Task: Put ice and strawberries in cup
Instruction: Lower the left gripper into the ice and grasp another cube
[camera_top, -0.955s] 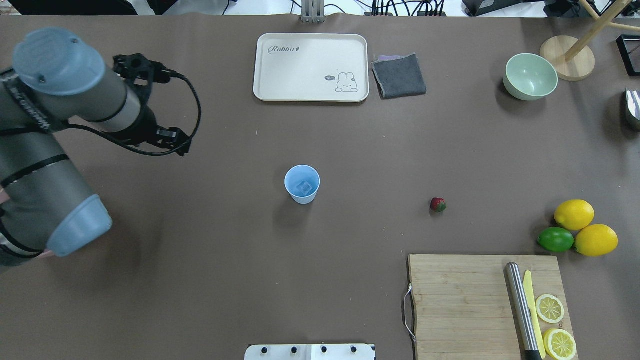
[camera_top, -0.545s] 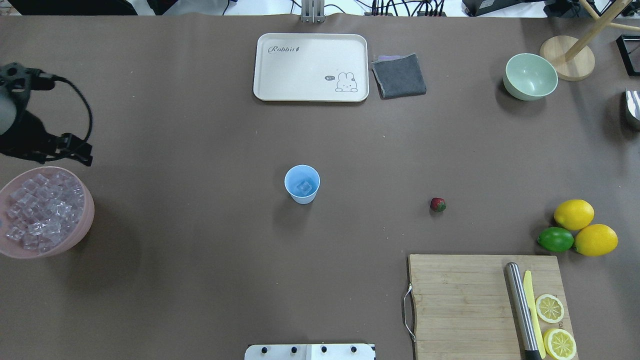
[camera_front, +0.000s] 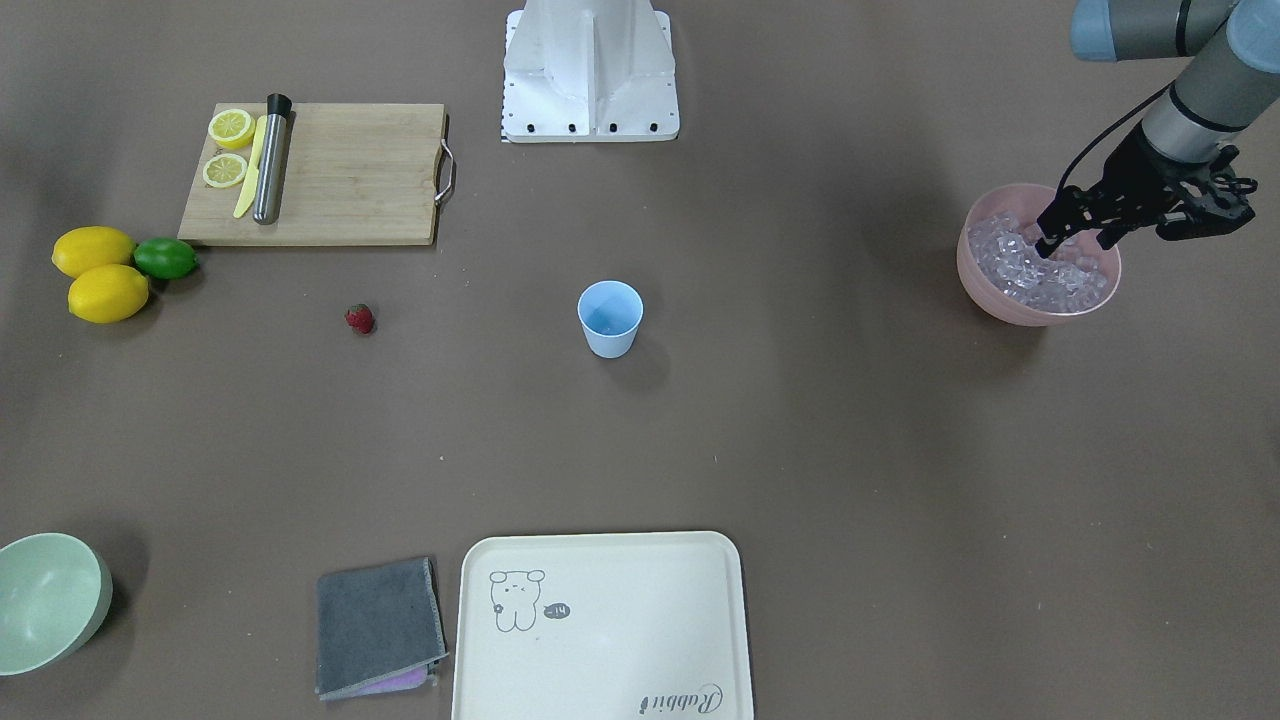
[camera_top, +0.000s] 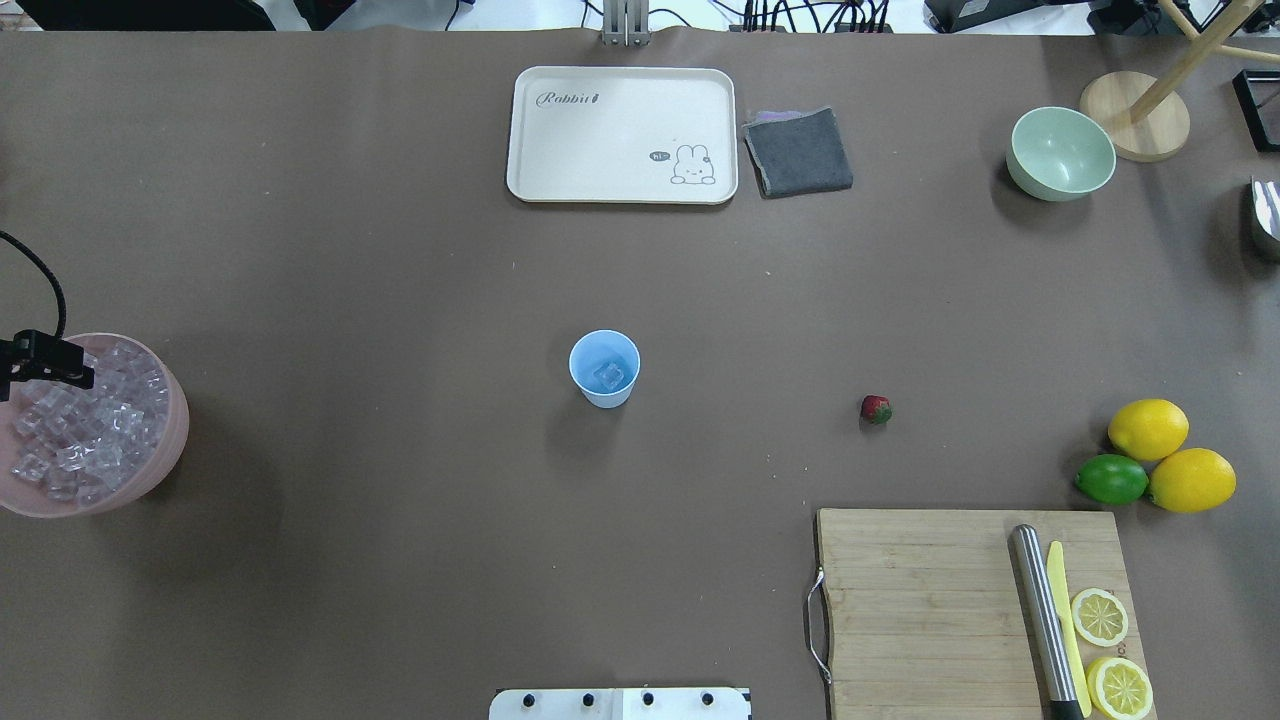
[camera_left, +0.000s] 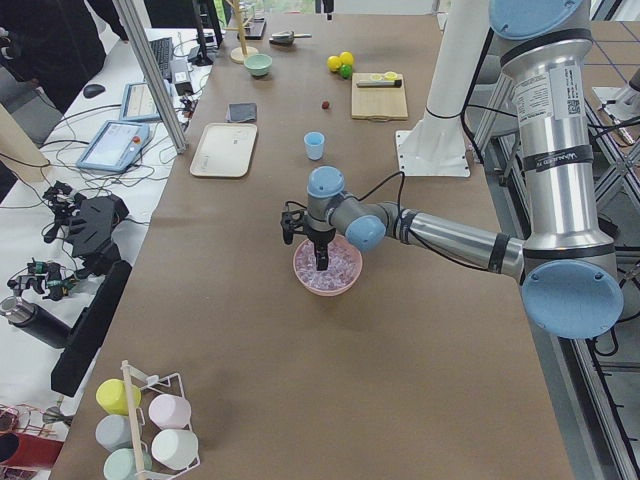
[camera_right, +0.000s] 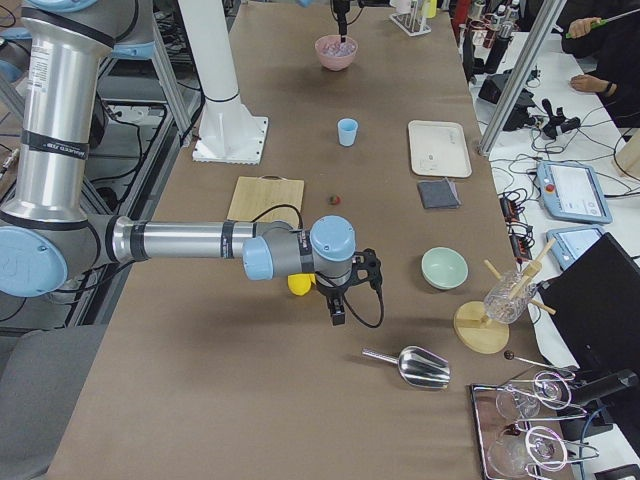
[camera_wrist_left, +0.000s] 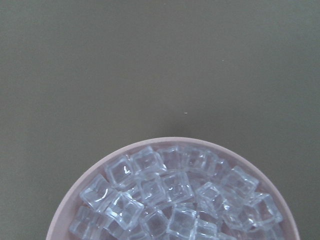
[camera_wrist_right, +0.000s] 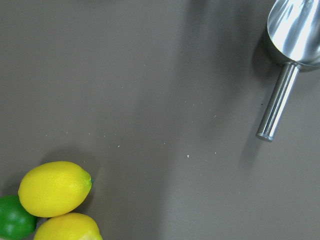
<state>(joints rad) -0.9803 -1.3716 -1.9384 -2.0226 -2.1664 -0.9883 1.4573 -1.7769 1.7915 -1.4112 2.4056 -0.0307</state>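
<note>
Above the pink bowl (camera_front: 1000, 303) of ice (camera_front: 1068, 285) hangs the left gripper (camera_front: 1045, 244) — jaws apart; whether those of the right gripper (camera_right: 337, 318) are apart or together I cannot tell; the cup (camera_top: 604, 370) holds one cube, the strawberry (camera_top: 876, 408) lies apart.

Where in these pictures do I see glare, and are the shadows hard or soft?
Right wrist view: the metal scoop shows a strong white glare on its bowl. Left wrist view: the ice carries small bright glints and is in sharp focus. Overhead view: the cup casts only a soft, faint shadow just below it in the picture.
</note>
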